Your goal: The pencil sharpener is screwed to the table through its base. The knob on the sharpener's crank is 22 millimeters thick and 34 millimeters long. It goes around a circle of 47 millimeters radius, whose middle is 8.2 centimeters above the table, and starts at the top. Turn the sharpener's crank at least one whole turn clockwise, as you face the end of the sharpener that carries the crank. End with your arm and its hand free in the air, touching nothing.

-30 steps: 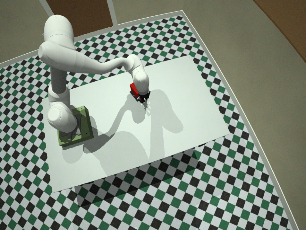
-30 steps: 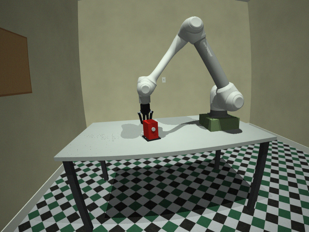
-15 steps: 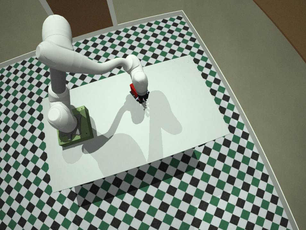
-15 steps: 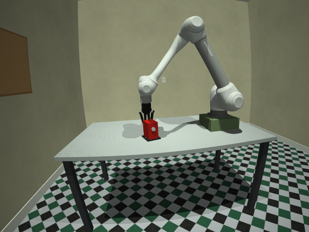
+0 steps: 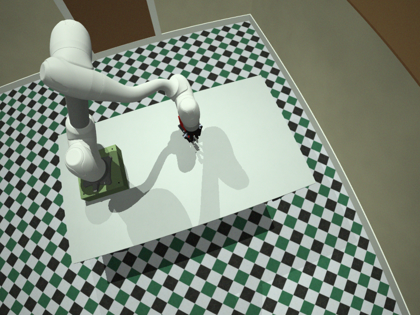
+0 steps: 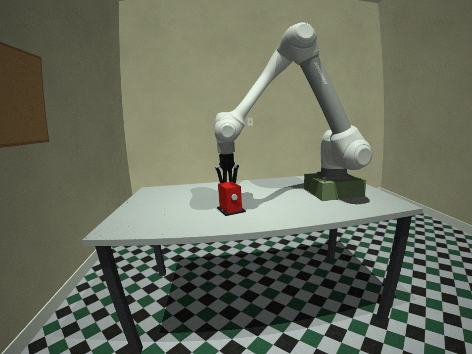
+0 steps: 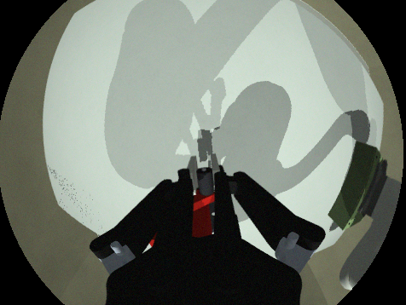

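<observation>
The red pencil sharpener (image 6: 230, 197) stands on a black base near the table's middle, a white pencil hole on its near face. The top view shows only a sliver of it (image 5: 180, 121) under the wrist. My gripper (image 6: 227, 178) points straight down behind the sharpener's top, on the crank side. In the wrist view the fingers stand close together, shut on the grey crank knob (image 7: 202, 176), with the red body (image 7: 202, 215) showing below it between the finger links. The crank itself is hidden from the top and exterior views.
The arm's green mounting block (image 6: 334, 186) sits at the table's far right corner; it also shows in the top view (image 5: 103, 173). The arm's shadows fall across the table around the sharpener. A checkered floor lies below the table edges.
</observation>
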Motion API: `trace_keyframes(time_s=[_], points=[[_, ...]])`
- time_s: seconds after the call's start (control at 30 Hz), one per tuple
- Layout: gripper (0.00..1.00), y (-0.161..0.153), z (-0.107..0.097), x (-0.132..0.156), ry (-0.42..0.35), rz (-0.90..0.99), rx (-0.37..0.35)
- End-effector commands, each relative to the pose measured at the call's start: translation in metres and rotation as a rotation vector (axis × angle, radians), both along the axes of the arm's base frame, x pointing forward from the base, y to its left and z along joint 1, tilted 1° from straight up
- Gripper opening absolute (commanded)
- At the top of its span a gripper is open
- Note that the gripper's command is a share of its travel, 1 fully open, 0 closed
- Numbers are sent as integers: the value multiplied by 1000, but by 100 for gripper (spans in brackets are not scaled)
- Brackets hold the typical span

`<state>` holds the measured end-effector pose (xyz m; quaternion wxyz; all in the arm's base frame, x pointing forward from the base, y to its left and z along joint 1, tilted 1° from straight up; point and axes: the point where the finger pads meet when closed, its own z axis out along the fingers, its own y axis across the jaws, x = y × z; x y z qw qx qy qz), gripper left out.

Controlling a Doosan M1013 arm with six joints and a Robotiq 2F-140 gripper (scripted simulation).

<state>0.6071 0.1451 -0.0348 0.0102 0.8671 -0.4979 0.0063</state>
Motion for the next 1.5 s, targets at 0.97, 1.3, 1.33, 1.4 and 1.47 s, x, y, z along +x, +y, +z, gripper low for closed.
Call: trace_keyframes(time_s=[0.97,1.3,1.33,1.4,1.47], points=[[0,-4,42,-4,3,2,-2],[0,-4,42,-4,3,2,-2],[0,-4,42,-4,3,2,-2],[0,-4,42,-4,3,2,-2],[0,-4,42,-4,3,2,-2]])
